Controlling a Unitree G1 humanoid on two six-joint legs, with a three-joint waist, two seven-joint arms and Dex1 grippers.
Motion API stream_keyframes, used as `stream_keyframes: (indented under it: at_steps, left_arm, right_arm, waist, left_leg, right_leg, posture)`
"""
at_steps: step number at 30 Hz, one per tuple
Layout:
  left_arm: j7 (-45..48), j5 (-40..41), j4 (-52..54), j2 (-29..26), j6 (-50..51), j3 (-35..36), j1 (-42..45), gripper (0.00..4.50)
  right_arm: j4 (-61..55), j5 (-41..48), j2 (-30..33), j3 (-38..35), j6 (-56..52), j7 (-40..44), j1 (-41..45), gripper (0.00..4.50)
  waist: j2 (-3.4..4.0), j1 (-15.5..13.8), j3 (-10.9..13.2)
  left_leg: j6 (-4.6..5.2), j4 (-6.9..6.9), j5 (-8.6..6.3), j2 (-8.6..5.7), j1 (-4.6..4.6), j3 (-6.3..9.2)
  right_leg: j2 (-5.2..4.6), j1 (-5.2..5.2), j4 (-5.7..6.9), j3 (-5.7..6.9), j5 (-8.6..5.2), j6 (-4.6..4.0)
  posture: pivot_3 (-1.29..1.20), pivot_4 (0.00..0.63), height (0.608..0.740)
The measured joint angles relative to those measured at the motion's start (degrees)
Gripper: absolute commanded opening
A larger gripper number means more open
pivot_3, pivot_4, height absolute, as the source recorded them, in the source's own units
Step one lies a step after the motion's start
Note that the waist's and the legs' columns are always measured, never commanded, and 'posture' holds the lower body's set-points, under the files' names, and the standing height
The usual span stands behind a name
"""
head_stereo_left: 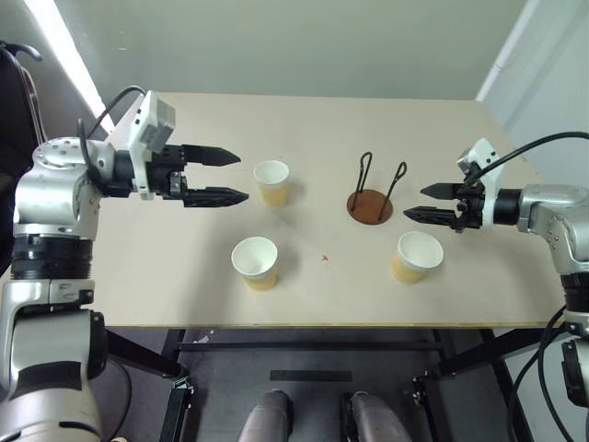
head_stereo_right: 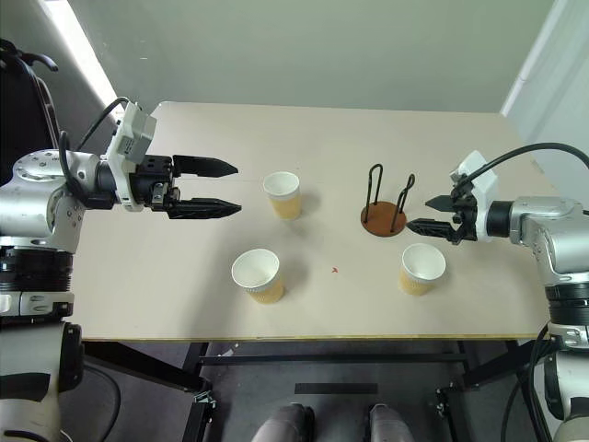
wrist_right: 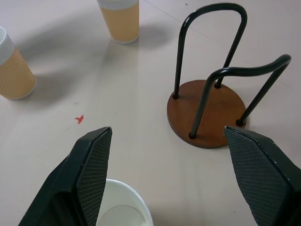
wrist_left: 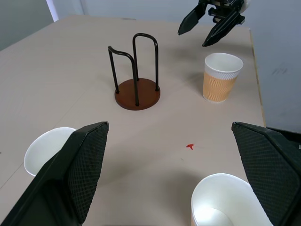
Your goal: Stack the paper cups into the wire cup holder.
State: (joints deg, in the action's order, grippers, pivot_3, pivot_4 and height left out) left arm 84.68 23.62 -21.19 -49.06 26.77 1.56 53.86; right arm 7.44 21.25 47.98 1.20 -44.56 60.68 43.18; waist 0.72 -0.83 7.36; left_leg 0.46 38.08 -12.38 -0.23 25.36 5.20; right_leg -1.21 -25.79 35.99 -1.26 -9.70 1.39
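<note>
From the head, three paper cups point(head_stereo_left: 271, 181) point(head_stereo_left: 255, 261) point(head_stereo_left: 417, 255) stand apart on the counter point(head_stereo_left: 184, 285) around the empty wire cup holder point(head_stereo_left: 371, 200). Both wrist views show the left hand point(head_stereo_left: 224, 176) and right hand point(head_stereo_left: 428, 203) spread wide, holding nothing.

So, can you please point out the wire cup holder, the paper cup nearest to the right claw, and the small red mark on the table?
wire cup holder point(head_stereo_left: 369, 206), left eye view, on its brown disc base.
paper cup point(head_stereo_left: 418, 257), left eye view, on its white inside.
red mark point(wrist_left: 190, 147), left wrist view, on the mark itself.
</note>
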Motion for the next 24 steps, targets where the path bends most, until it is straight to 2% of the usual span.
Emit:
stream_keyframes:
  at_steps: [10, 24]
  left_arm:
    - [-0.08, 0.93, 0.79, -0.02, 0.67, 0.11, -0.11, 4.50]
    - [-0.42, 1.17, 1.19, -0.25, 1.00, 0.13, -0.32, 4.50]
  right_arm:
    - [4.23, -2.37, -5.14, 2.63, 0.00, -2.13, 1.97, 3.83]
    - [16.07, -8.63, -11.95, 3.99, 7.98, -7.04, 7.81, 3.83]
  waist:
    - [0.00, 0.06, 0.00]
    - [0.00, 0.18, 0.00]
  left_leg:
    - [-0.01, 0.04, 0.01, 0.02, 0.00, -0.01]
    - [-0.02, 0.01, 0.01, 0.04, 0.02, -0.02]
  right_leg:
    - [0.01, -0.05, 0.05, 0.00, 0.02, -0.04]
    - [0.01, -0.16, 0.11, 0.01, 0.11, -0.04]
  posture:
    - [0.00, 0.150, 0.740]
    - [0.00, 0.150, 0.740]
